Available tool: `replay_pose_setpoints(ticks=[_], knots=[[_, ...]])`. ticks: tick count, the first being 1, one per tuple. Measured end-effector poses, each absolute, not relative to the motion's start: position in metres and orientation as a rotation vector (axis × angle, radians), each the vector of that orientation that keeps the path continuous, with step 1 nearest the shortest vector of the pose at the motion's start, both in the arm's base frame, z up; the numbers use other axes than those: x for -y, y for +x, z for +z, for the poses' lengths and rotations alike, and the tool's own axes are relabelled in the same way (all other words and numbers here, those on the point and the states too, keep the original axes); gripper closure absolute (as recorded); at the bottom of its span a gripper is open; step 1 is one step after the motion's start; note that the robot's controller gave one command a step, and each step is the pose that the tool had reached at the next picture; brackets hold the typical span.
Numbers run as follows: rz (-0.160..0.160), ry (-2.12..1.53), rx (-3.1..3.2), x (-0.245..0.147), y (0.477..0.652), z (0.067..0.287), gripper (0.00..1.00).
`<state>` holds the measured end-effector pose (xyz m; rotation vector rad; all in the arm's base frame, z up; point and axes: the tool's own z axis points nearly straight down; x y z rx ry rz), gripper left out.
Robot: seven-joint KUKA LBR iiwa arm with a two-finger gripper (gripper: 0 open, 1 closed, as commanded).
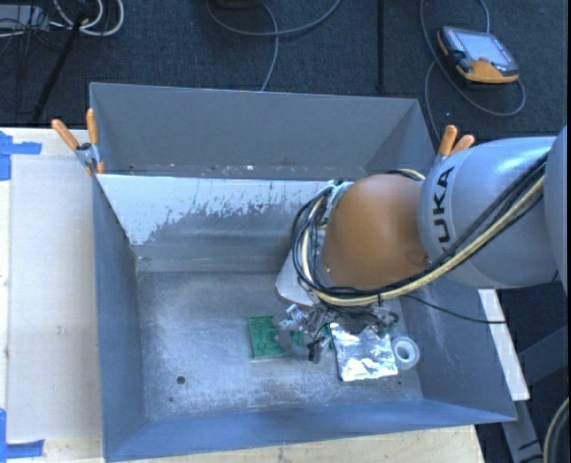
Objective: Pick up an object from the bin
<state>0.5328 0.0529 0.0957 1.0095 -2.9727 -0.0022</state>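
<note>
Although holding the hand (pixel 302 339) low between green board (pixel 262 338) and crumpled foil (pixel 363 363), near right, not yet lifting anything; cannot tell whether spread or pinching.

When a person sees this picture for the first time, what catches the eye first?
The arm with its orange cover reaches in from the right, over the bin's right half. Beneath it the gripper sits low beside a small green board on the bin floor, near the front. A crumpled silver foil piece lies right of the gripper.
</note>
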Motion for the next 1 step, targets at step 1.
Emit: replay_pose_setpoints(ticks=[1], knots=[[-0.002,1.007,2.974,-0.0526,0.5331,0.0955,0.00]])
